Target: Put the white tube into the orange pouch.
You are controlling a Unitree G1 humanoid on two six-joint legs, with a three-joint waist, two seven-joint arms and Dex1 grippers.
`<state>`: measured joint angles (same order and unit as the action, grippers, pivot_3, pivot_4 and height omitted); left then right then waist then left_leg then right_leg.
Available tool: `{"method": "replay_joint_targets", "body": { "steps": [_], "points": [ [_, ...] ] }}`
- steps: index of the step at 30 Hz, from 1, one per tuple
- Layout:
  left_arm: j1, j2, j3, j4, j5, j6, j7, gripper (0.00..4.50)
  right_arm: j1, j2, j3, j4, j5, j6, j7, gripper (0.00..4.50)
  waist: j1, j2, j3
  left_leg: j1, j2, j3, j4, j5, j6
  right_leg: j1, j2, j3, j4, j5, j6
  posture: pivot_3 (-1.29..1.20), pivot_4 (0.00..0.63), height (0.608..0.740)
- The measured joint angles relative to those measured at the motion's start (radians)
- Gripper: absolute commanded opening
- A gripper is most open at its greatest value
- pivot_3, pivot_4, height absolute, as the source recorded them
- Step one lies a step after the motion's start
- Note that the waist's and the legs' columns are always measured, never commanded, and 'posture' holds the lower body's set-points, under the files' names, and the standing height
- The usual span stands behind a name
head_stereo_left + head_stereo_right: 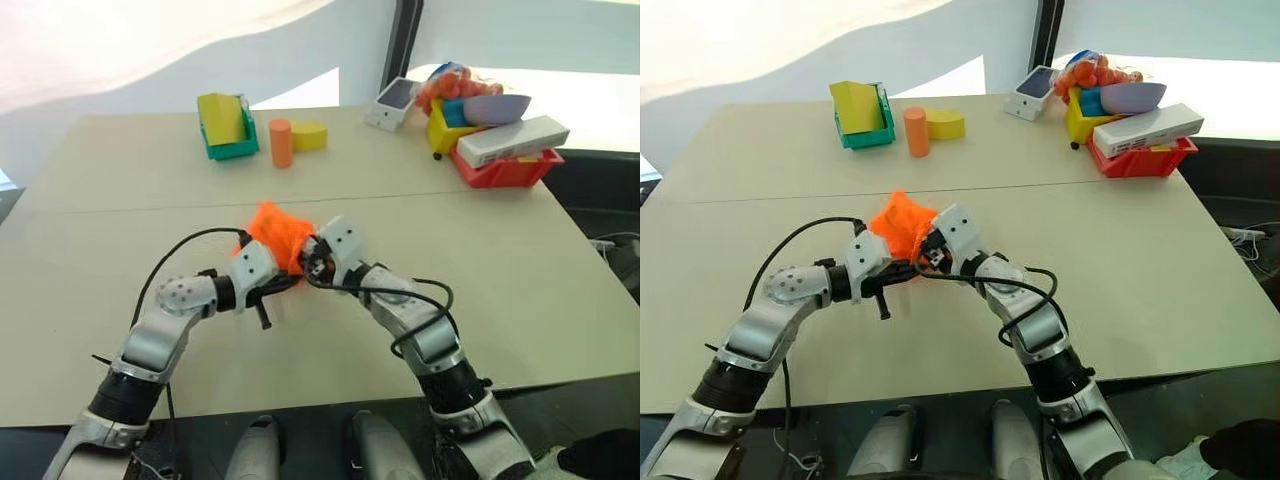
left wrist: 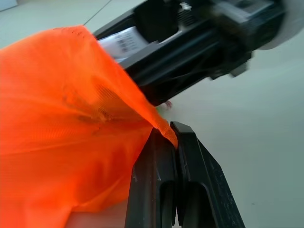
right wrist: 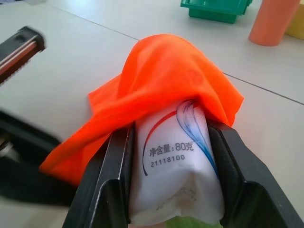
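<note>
Feeding the white tube (image 3: 173, 166) into the orange pouch (image 3: 161, 80) is the step in hand. The right gripper (image 3: 171, 190) has its jaws pinching the tube's crimped end, and the far end is already under the orange fabric. The left gripper (image 2: 173, 142), jaws pressed together on the pouch's edge, holds the mouth up above the tabletop (image 1: 500, 260). Next move, as I judge it: push the tube deeper, then release only once the fabric covers it; the mouth may slip off. Farther off stand an orange cylinder (image 1: 281, 142) and a green bin (image 1: 232, 147).
</note>
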<state>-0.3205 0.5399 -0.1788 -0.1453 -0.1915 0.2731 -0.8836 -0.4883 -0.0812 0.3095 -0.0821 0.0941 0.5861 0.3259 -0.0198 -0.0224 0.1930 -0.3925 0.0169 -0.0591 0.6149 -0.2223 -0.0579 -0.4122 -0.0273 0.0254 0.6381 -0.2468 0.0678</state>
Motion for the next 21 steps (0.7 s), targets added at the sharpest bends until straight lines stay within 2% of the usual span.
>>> {"method": "replay_joint_targets", "body": {
  "steps": [9, 15, 16, 21],
  "points": [
    [0.043, 0.020, 0.008, -0.066, -0.006, 0.029, 0.003, 0.00, -0.099, 0.062, 0.066, 0.128, -0.115, -0.006, -0.056, 1.69, -0.003, 0.000, 0.000, 0.001, 0.000, 0.000, 0.000, 0.000, 0.000, -0.001, 0.000, 0.000, 0.003, -0.001, -0.001, 0.00, 0.150, 0.740],
    [0.100, 0.041, 0.043, -0.091, -0.020, 0.052, 0.015, 0.00, -0.073, 0.048, 0.063, 0.122, -0.107, -0.016, 0.021, 4.32, -0.002, 0.000, 0.000, 0.001, 0.000, 0.000, 0.000, 0.000, 0.000, -0.001, 0.000, 0.000, 0.004, -0.002, -0.002, 0.00, 0.150, 0.740],
    [0.110, 0.039, 0.055, -0.091, -0.033, 0.063, 0.020, 0.00, -0.065, 0.039, 0.057, 0.107, -0.095, -0.014, 0.043, 4.45, -0.002, 0.000, 0.000, 0.000, 0.000, 0.000, 0.000, 0.000, 0.000, -0.001, 0.000, 0.000, 0.004, -0.002, -0.002, 0.00, 0.150, 0.740],
    [0.109, 0.022, 0.163, -0.085, -0.114, 0.122, 0.056, 0.00, -0.032, -0.001, 0.036, -0.056, -0.022, 0.016, 0.149, 4.45, -0.001, 0.000, 0.000, 0.000, 0.000, 0.000, 0.001, 0.000, 0.000, -0.002, 0.000, 0.000, 0.006, -0.001, 0.001, 0.00, 0.150, 0.740]
  ]
}}
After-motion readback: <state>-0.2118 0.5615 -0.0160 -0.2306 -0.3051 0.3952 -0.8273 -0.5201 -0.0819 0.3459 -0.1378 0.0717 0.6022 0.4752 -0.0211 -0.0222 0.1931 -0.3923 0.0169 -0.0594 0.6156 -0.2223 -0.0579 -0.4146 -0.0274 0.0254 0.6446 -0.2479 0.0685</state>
